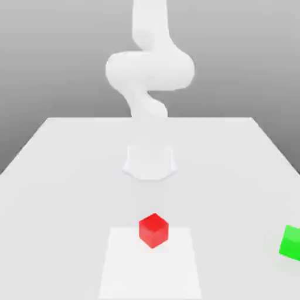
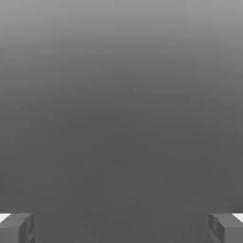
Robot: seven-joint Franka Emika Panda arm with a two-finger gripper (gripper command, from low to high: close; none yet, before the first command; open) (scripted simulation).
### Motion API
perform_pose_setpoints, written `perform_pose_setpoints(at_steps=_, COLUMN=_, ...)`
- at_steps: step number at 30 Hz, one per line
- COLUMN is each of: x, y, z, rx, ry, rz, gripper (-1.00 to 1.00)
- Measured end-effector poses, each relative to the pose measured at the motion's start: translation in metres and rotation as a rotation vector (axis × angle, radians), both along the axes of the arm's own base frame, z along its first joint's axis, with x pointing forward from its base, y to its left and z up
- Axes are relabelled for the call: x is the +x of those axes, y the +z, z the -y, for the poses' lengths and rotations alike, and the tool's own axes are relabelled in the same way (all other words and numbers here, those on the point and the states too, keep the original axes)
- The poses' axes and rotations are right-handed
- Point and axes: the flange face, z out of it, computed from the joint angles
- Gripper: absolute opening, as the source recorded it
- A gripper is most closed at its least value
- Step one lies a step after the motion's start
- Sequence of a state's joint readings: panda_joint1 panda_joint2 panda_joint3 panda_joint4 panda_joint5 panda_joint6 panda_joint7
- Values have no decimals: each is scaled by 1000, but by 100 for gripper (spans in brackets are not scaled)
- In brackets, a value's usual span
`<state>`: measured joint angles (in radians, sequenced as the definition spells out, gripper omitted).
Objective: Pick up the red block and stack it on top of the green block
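Observation:
The red block (image 1: 153,229) sits on the white table, near the front and about midway across the exterior view. The green block (image 1: 291,242) rests on the table at the exterior view's right, partly cut off by the picture's edge and well apart from the red one. In the hand view my gripper (image 2: 121,228) is open: its two grey fingertips (image 2: 18,228) stand far apart with nothing between them, against a plain grey background. Neither block appears in the hand view.
The white arm (image 1: 149,67) rises from its base (image 1: 149,161) at the table's middle, behind the red block. A lighter square patch (image 1: 149,272) lies on the table (image 1: 58,176) under and in front of the red block.

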<state>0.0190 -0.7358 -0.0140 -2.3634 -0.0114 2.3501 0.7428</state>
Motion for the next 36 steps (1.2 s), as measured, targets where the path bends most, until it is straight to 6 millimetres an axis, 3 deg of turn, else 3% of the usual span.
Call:
perform_pose_setpoints(at_steps=4, x=36, y=-99, z=-1, rx=-72, ry=106, rz=-148, gripper=0)
perform_pose_setpoints(at_steps=9, x=46, y=-224, z=-4, rx=-145, ry=254, rz=-330, gripper=0)
perform_pose_setpoints(at_steps=13, x=27, y=-325, z=-7, rx=-192, ry=393, rz=-483, gripper=0)
perform_pose_setpoints(at_steps=17, x=-17, y=-428, z=-9, rx=-225, ry=553, rz=-646, gripper=0)
perform_pose_setpoints(at_steps=19, x=-28, y=-464, z=-11, rx=-233, ry=596, rz=-683, gripper=0)
perform_pose_setpoints(at_steps=24, x=-33, y=-512, z=-9, rx=-234, ry=605, rz=-696, gripper=0)
perform_pose_setpoints(at_steps=25, x=-34, y=-516, z=-9, rx=-234, ry=605, rz=-696, gripper=-100)
perform_pose_setpoints(at_steps=31, x=-34, y=-519, z=-9, rx=-233, ry=605, rz=-697, gripper=-100)
perform_pose_setpoints(at_steps=36, x=-32, y=-487, z=-9, rx=-232, ry=605, rz=-697, gripper=-100)
